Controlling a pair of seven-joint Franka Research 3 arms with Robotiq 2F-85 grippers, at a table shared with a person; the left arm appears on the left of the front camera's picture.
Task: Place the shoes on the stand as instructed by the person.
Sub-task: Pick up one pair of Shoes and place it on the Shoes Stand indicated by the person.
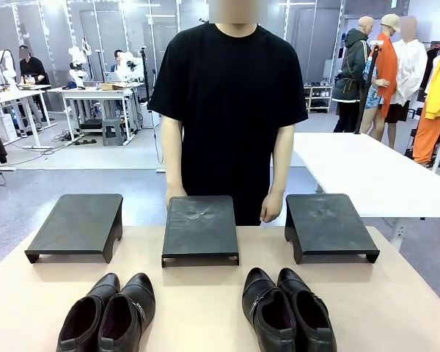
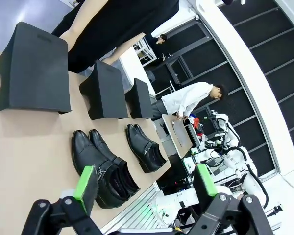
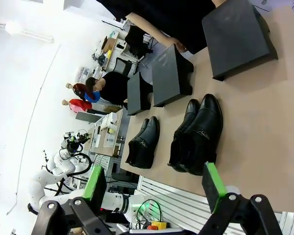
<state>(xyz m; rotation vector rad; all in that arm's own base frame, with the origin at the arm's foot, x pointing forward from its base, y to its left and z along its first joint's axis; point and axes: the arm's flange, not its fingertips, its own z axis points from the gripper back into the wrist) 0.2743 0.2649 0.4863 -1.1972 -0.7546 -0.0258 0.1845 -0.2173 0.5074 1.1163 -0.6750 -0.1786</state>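
Two pairs of shiny black shoes stand near the table's front edge, the left pair [image 1: 110, 312] and the right pair [image 1: 287, 308], toes pointing at the stands. Three black stands sit in a row beyond them: left [image 1: 73, 224], middle [image 1: 199, 227], right [image 1: 328, 224]. The person [image 1: 231, 103] stands behind the middle stand, one hand [image 1: 271, 209] at its far left corner. My left gripper [image 2: 145, 181] is open high up, short of the left pair [image 2: 103, 166]. My right gripper [image 3: 153, 181] is open too, short of the right pair [image 3: 198, 134]. Neither holds anything.
The tan table [image 1: 205, 293] has bare room between the two pairs and between shoes and stands. A white table [image 1: 367, 169] stands behind on the right. Other people and workbenches are far off in the background.
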